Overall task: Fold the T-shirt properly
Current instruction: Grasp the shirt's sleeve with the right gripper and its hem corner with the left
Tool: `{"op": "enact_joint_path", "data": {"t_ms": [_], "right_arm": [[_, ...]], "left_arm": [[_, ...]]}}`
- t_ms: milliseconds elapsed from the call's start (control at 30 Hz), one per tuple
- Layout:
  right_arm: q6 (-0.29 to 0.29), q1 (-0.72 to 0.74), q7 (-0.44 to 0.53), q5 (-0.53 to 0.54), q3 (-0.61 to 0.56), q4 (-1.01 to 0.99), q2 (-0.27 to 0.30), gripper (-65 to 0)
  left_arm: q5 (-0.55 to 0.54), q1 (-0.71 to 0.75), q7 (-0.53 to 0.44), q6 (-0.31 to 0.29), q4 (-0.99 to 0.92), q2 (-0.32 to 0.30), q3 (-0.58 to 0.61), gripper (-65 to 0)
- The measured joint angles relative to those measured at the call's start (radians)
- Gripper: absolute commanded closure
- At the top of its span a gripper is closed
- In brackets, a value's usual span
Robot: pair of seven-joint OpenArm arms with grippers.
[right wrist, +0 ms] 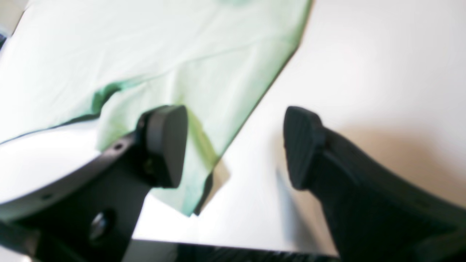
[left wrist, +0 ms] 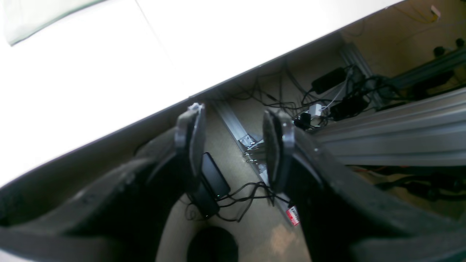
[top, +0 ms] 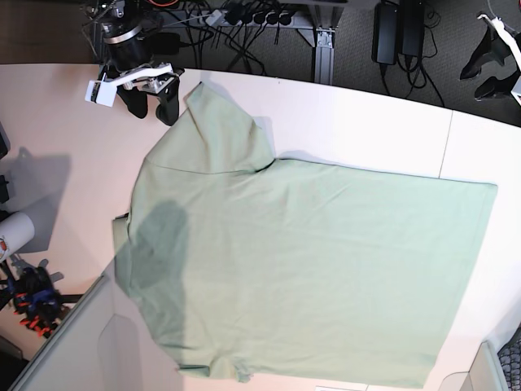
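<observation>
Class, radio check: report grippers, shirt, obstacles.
Left gripper open, off the table edge. Right gripper open, empty, beside a sleeve. T-shirt flat, unfolded. Nothing lying on it.

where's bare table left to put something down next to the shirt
Bare table lies between the T-shirt's upper edge and the table's far edge, and along the seam by its hem. The left side is crowded: the right claw hovers at the sleeve, clutter sits beyond the collar end.

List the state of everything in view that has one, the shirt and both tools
T-shirt: spread flat on the table, unfolded, one sleeve reaching toward the right tool.
Right tool: open, empty, hovering by the sleeve's edge.
Left tool: open, empty, out past the table edge over the floor.
</observation>
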Motion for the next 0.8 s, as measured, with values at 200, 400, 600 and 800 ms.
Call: {"op": "enact_joint_path", "data": {"t_ms": [200, 400, 600, 800], "right_arm": [[0.012, 0.037, 0.039, 0.004, -0.077, -0.095, -0.089, -41.0], [0.011, 0.041, 0.039, 0.008, -0.116, -0.095, -0.149, -40.6], [0.008, 0.038, 0.016, 0.001, -0.117, -0.099, -0.185, -8.1], [0.008, 0.037, 0.036, -0.042, -0.119, -0.101, -0.185, 0.0]], "left_arm": [[0.001, -0.002, 0.000, 0.000, 0.000, -0.030, 0.000, -33.4], [0.001, -0.027, 0.020, 0.001, 0.000, -0.035, 0.000, -33.4], [0.000, -0.100, 0.044, 0.035, 0.001, -0.035, 0.000, -33.4], [-0.001, -0.214, 0.046, 0.113, -0.064, -0.032, 0.001, -33.4]]}}
